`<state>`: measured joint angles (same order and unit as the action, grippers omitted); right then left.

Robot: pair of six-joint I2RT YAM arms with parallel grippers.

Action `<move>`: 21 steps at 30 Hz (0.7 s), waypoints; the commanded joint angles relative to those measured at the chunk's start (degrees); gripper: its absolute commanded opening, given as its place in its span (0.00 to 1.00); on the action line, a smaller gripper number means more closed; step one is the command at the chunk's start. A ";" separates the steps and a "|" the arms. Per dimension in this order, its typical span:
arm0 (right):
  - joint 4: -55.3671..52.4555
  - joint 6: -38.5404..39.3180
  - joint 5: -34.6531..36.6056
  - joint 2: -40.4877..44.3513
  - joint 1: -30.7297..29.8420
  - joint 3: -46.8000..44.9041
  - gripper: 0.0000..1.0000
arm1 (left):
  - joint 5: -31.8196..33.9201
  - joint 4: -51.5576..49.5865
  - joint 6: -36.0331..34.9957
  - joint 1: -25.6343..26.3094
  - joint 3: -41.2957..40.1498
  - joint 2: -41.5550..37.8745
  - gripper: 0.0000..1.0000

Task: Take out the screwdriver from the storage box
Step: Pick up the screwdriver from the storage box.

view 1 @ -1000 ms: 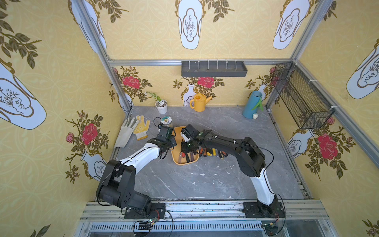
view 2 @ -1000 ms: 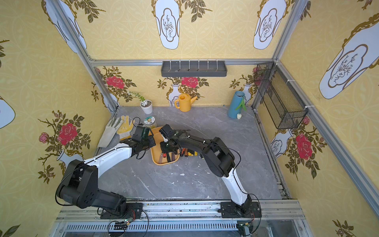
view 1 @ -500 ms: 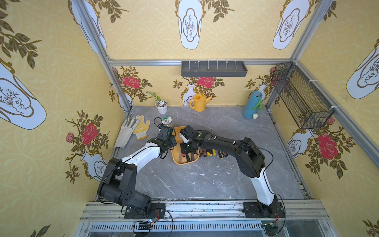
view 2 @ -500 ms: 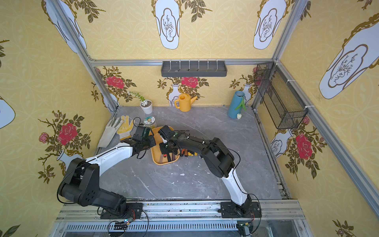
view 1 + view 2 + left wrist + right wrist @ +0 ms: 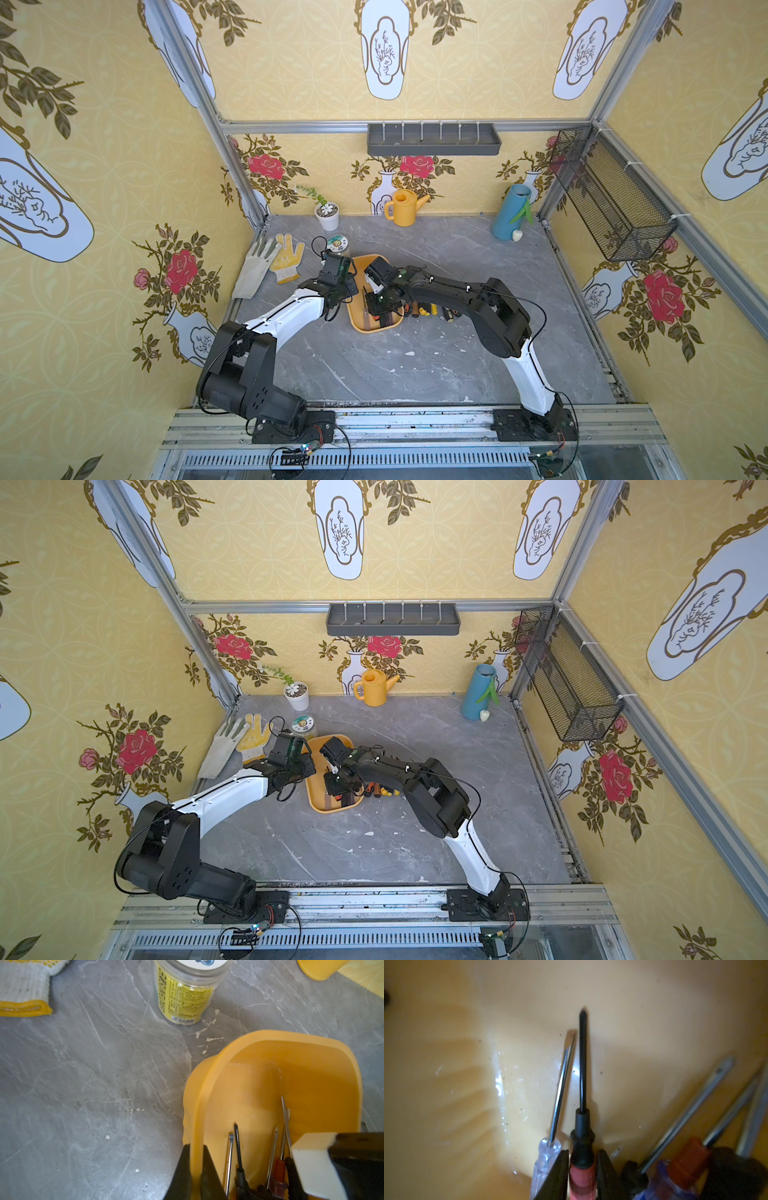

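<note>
- Right fingers (image 5: 558, 1176) are closing on the screwdriver (image 5: 582, 1124), one on each side of its red handle just behind the black collar, down inside the storage box (image 5: 311, 1036).
- Left fingers (image 5: 185, 1167) are pinched shut on the storage box's wall, one inside and one outside. That reads as a steadying hold.
- Handling call: it's a light, stiff tool with a hard, smooth, round plastic handle, so it could roll or swivel between flat fingers. The slim black shaft reaching out past the fingers adds a little nose weight. The handle is the place to hold it, and that's where the fingers are closing.
- Whether the tip is clear of the box floor, I can't tell.
- Tight quarters: a clear-handled flat-blade driver (image 5: 548, 1159) lies hard up against the outer face of one right finger, nearly parallel to the screwdriver.
- On the other side of the right fingers, more drivers (image 5: 691, 1157) are heaped with shafts crossed, near the red-handled one but apart from it.
- My guess is a straight lift is safest; a sideways drag would nudge those neighbours or meet the wall.
- Out beyond the left fingers on the tabletop (image 5: 93, 1084) are a labelled jar (image 5: 182, 993) and a knit glove (image 5: 22, 987), both apart from the box.
- In a top view, loose tools (image 5: 434, 309) lie on the tabletop just beside the box, under the right arm.
</note>
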<state>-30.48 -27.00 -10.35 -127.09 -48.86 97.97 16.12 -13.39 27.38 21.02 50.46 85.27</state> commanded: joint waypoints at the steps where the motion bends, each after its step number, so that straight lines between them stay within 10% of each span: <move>1: -4.40 0.58 2.03 -1.71 -0.39 2.26 0.28 | -0.74 2.66 0.16 -0.01 0.43 -0.10 0.00; 21: -2.28 3.64 2.82 2.81 -1.33 1.96 0.00 | 0.36 1.94 -0.48 -0.01 0.77 0.12 0.00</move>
<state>-36.97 -23.35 -6.17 -126.65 -50.46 101.03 16.69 -13.76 26.96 21.12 50.98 85.27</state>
